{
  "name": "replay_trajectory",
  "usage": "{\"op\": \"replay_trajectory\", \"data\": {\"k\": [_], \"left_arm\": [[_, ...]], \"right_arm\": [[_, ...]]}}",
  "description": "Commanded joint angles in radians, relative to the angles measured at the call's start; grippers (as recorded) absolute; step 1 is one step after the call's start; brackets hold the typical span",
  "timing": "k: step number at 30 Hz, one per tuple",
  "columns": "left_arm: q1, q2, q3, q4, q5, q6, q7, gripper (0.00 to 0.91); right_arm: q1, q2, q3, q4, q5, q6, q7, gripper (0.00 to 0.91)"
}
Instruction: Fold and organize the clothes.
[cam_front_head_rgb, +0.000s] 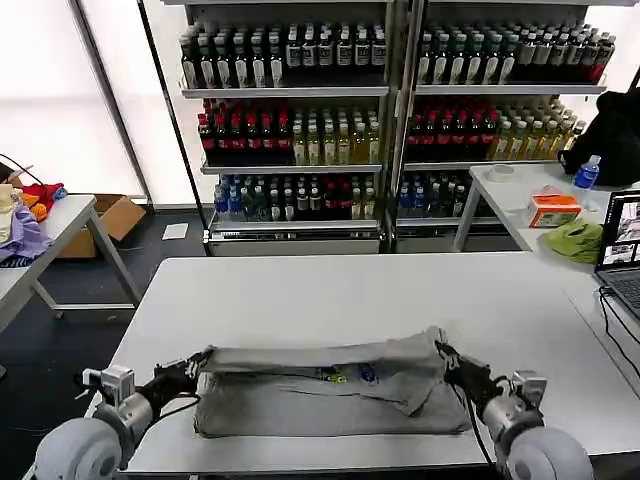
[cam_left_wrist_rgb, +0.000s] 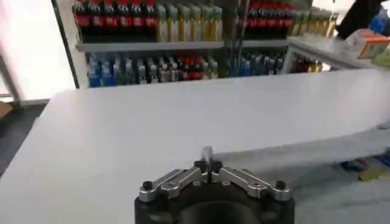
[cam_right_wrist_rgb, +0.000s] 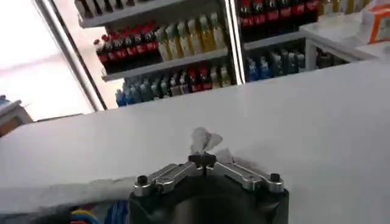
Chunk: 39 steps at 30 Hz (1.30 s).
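**Both pincers pinching the grey shirt at its two ends**

From my head, the light grey shirt (cam_front_head_rgb: 330, 385) lies across the near part of the white table (cam_front_head_rgb: 380, 290), at about six o'clock from the table's middle. It is stretched into a long band running from nine o'clock to three o'clock, with its upper edge folded over toward me. A small multicoloured print (cam_front_head_rgb: 350, 376) shows near the middle of the band, just under the folded edge.

My left pincer (cam_front_head_rgb: 196, 366) sits at the nine o'clock end of the shirt, at the folded edge's corner. Through my left wrist camera its fingertips (cam_left_wrist_rgb: 208, 159) are pressed together, with a thin sliver of pale fabric standing up between them, so I am gripping the shirt there. The cloth runs away from that pincer across the table, and bits of the blue and yellow print (cam_left_wrist_rgb: 359, 169) show farther along it.

My right pincer (cam_front_head_rgb: 447, 358) is at the three o'clock end, at the upper corner of the band. In my right wrist camera its fingertips (cam_right_wrist_rgb: 202, 159) are closed on a small tuft of grey fabric (cam_right_wrist_rgb: 203, 141) that pokes up above them, so this pincer is gripping the shirt too. A patch of the print (cam_right_wrist_rgb: 97, 214) appears beside the pincer body.

At twelve o'clock, beyond the table, shelves of bottled drinks (cam_front_head_rgb: 300, 120) stand well apart from the shirt. A laptop (cam_front_head_rgb: 622, 255) sits at the table's three o'clock edge.
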Motion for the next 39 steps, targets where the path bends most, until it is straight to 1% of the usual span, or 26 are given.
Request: {"op": "replay_trajectory", "data": {"k": [1,3,5,6,7,8,9,10,11,13,14,15,16,17,18,19,21,24,27,31,34,35,36,37,38,39], "left_arm": [[0.146,-0.010,-0.056,-0.068,0.065,0.003,0.007,0.907],[0.134,-0.008,-0.089,-0.075,0.056,0.002,0.007,0.907],[0.133,-0.003,-0.119,-0.083,0.050,0.002,0.007,0.907],[0.137,0.005,-0.166,-0.090,0.029,0.002,0.004,0.907],[0.143,0.007,-0.182,-0.098,0.014,0.002,-0.002,0.907],[0.149,0.008,-0.208,-0.103,0.007,0.002,-0.005,0.907],[0.163,0.006,-0.235,-0.118,-0.004,0.002,-0.016,0.907],[0.181,-0.002,-0.243,-0.128,-0.010,0.002,-0.033,0.907],[0.190,-0.009,-0.244,-0.143,-0.010,0.001,-0.041,0.907],[0.225,-0.059,-0.215,-0.176,0.000,0.001,-0.078,0.907],[0.228,-0.072,-0.198,-0.184,0.013,0.001,-0.092,0.907],[0.228,-0.143,-0.167,-0.193,0.043,0.001,-0.106,0.907],[0.218,-0.203,-0.144,-0.196,0.073,0.001,-0.146,0.907],[0.209,-0.242,-0.136,-0.198,0.106,0.001,-0.156,0.907],[0.205,-0.319,-0.107,-0.203,0.154,0.001,-0.172,0.907],[0.204,-0.367,-0.084,-0.205,0.169,0.000,-0.189,0.907],[0.188,-0.441,-0.044,-0.195,0.194,-0.004,-0.225,0.907],[0.163,-0.499,0.002,-0.152,0.253,-0.024,-0.267,0.907],[0.142,-0.524,0.027,-0.111,0.283,-0.036,-0.285,0.907],[0.127,-0.535,0.046,-0.088,0.287,-0.039,-0.282,0.907],[0.118,-0.539,0.050,-0.067,0.310,-0.042,-0.284,0.907],[0.118,-0.541,0.052,-0.065,0.311,-0.041,-0.284,0.887],[0.122,-0.550,0.056,-0.063,0.327,-0.040,-0.280,0.887],[0.124,-0.556,0.059,-0.059,0.342,-0.041,-0.276,0.725],[0.127,-0.564,0.059,-0.050,0.350,-0.042,-0.274,0.504],[0.126,-0.571,0.057,-0.038,0.357,-0.045,-0.273,0.433]], "right_arm": [[-0.155,0.009,0.037,0.085,-0.062,0.006,-0.008,0.907],[-0.138,0.002,0.049,0.084,-0.062,0.025,-0.016,0.907],[-0.127,-0.008,0.064,0.079,-0.059,0.052,-0.041,0.907],[-0.123,-0.014,0.074,0.075,-0.063,0.092,-0.061,0.907],[-0.118,-0.019,0.088,0.070,-0.067,0.142,-0.091,0.907],[-0.117,-0.020,0.094,0.068,-0.069,0.157,-0.100,0.907],[-0.108,-0.021,0.114,0.057,-0.086,0.202,-0.125,0.907],[-0.103,-0.022,0.133,0.042,-0.104,0.264,-0.154,0.907],[-0.102,-0.023,0.142,0.031,-0.119,0.286,-0.167,0.907],[-0.105,-0.024,0.154,-0.004,-0.177,0.359,-0.218,0.907],[-0.110,-0.023,0.151,-0.020,-0.206,0.410,-0.231,0.907],[-0.118,-0.020,0.143,-0.027,-0.234,0.432,-0.228,0.907],[-0.128,-0.015,0.134,-0.030,-0.266,0.435,-0.216,0.907],[-0.134,-0.013,0.131,-0.031,-0.281,0.436,-0.211,0.907],[-0.152,-0.001,0.124,-0.039,-0.321,0.471,-0.211,0.907],[-0.167,0.005,0.119,-0.043,-0.321,0.485,-0.210,0.907],[-0.191,0.011,0.118,-0.048,-0.312,0.503,-0.214,0.907],[-0.209,0.010,0.120,-0.054,-0.315,0.525,-0.221,0.907],[-0.214,0.004,0.121,-0.054,-0.312,0.522,-0.213,0.907],[-0.229,0.006,0.112,-0.025,-0.300,0.462,-0.172,0.907],[-0.244,0.012,0.115,-0.014,-0.297,0.461,-0.175,0.907],[-0.251,0.014,0.116,-0.012,-0.297,0.462,-0.173,0.907],[-0.256,0.016,0.117,-0.011,-0.296,0.462,-0.173,0.907],[-0.262,0.017,0.117,-0.007,-0.292,0.462,-0.173,0.907],[-0.264,0.018,0.118,-0.005,-0.290,0.462,-0.174,0.907],[-0.266,0.019,0.118,-0.003,-0.287,0.462,-0.174,0.907]]}}
